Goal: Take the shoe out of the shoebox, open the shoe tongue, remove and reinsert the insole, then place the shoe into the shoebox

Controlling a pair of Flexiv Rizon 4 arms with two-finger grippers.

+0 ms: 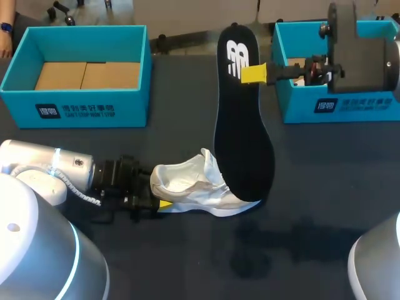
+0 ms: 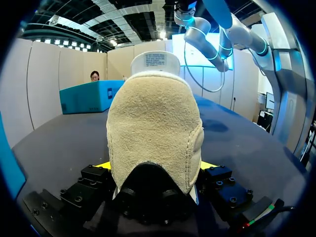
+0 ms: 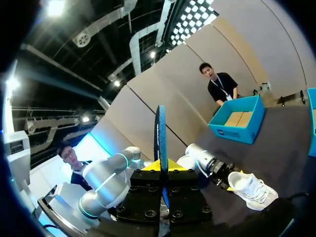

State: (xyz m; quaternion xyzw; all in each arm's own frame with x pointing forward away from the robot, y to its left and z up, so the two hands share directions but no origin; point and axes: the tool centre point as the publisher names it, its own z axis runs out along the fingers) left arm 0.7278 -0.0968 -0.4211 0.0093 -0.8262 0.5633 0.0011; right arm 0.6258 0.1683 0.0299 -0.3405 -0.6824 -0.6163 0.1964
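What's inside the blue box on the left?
The blue box shows only brown cardboard on its bottom. Its front wall hides the nearest strip.

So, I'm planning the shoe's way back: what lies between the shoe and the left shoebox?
Nothing: in the head view the stretch of table between the shoe and the left shoebox is bare.

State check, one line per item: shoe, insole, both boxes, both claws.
shoe: out of the boxes, on the table, heel gripped.
insole: out of the shoe, held on edge above the table.
left claw: shut on the shoe's heel.
right claw: shut on the insole.
left shoebox: open, no shoe inside.
right shoebox: open, inside mostly hidden by the right arm.
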